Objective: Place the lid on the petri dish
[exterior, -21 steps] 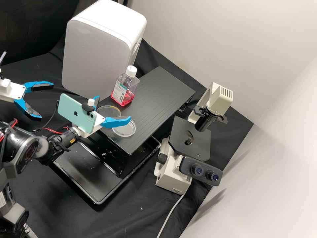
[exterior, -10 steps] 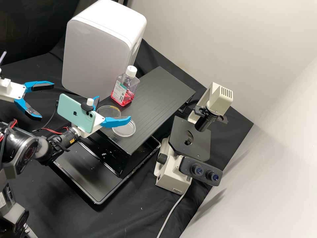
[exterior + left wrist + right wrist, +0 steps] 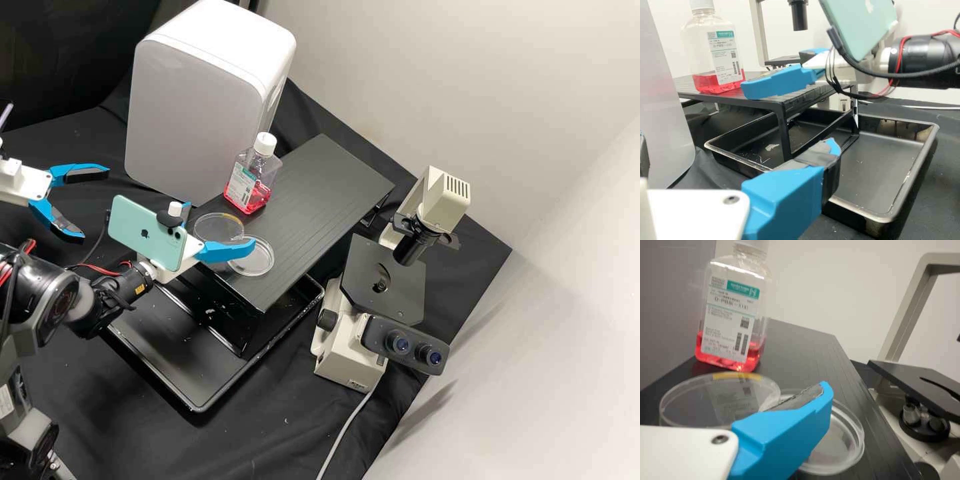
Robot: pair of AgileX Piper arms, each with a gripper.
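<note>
- A yellow-edged clear plastic round (image 3: 219, 227) and a plain clear plastic round (image 3: 260, 259) lie just beside each other on the black ribbed shelf (image 3: 320, 187), left of centre. I cannot tell which is the lid.
- Both are probably light, stiff, slick and brittle, so pinch across the rim.
- The right gripper (image 3: 205, 228) has its fingers apart at the rounds. The left gripper (image 3: 72, 199) is spread too, at far left.
- One blue finger (image 3: 790, 425) hides part of the plain round.

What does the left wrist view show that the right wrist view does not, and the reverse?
Of the two, the left wrist view gives the black tray and the mint-green phone. The right wrist view gives the yellow-marked dish half and the plain dish half. Both give the bottle of red liquid on the black platform.
</note>
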